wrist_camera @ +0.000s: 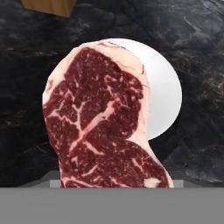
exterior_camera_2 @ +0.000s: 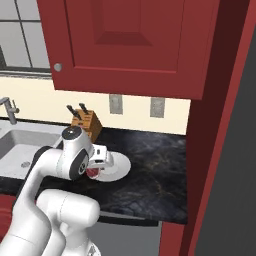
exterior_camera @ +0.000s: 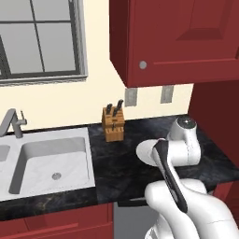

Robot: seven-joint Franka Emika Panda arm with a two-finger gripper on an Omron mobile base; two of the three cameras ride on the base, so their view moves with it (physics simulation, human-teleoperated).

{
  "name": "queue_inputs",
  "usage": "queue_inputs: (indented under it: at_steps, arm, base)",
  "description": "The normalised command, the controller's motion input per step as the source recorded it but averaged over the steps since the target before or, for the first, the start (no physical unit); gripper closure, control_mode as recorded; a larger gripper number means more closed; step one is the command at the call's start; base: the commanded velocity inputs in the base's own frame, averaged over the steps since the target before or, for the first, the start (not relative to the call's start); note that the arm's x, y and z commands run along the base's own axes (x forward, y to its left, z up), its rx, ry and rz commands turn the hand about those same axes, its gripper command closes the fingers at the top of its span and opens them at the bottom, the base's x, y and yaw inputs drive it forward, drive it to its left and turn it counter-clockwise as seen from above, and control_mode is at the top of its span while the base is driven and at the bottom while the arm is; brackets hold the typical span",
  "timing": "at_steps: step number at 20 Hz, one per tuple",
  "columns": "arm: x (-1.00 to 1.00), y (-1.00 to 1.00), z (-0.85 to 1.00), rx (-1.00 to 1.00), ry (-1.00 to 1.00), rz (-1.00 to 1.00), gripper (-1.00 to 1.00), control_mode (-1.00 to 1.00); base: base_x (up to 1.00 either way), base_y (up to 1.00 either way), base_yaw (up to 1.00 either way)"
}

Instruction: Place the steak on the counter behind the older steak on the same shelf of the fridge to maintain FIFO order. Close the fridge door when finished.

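Holding the steak [wrist_camera: 105, 127], first step | steak is held just above a white plate [wrist_camera: 164, 100] on the counter [exterior_camera_2: 150, 165], right of the knife block [exterior_camera: 113, 123] | my claw [exterior_camera_2: 95, 167] is at the meat, whether open I cannot tell | next: carry it to the fridge.

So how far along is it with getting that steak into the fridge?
Early. Done: the steak is picked up off the white plate on the counter. In hand: the steak, though whether the claw is open I cannot tell. Left: carrying it to the fridge, shelving it behind the older steak, closing the door.
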Motion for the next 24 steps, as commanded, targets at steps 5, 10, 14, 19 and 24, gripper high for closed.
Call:
queue_inputs:
  at_steps: [5, 10, 14, 19, 24]
  arm:
    - [0.0, 0.0, 0.0, 0.0, 0.0, 0.0, 1.0, 1.0]
    - [0.0, 0.0, 0.0, 0.0, 0.0, 0.0, 1.0, 1.0]
    - [0.0, 0.0, 0.0, 0.0, 0.0, 0.0, 1.0, 1.0]
    - [0.0, 0.0, 0.0, 0.0, 0.0, 0.0, 1.0, 1.0]
    - [0.0, 0.0, 0.0, 0.0, 0.0, 0.0, 1.0, 1.0]
  base:
    - [-0.91, 0.39, -0.21]
    - [-0.8, 0.24, -0.42]
    - [-0.6, 0.08, -0.58]
    - [-0.41, 0.06, -0.6]
    - [-0.64, 0.07, -0.59]
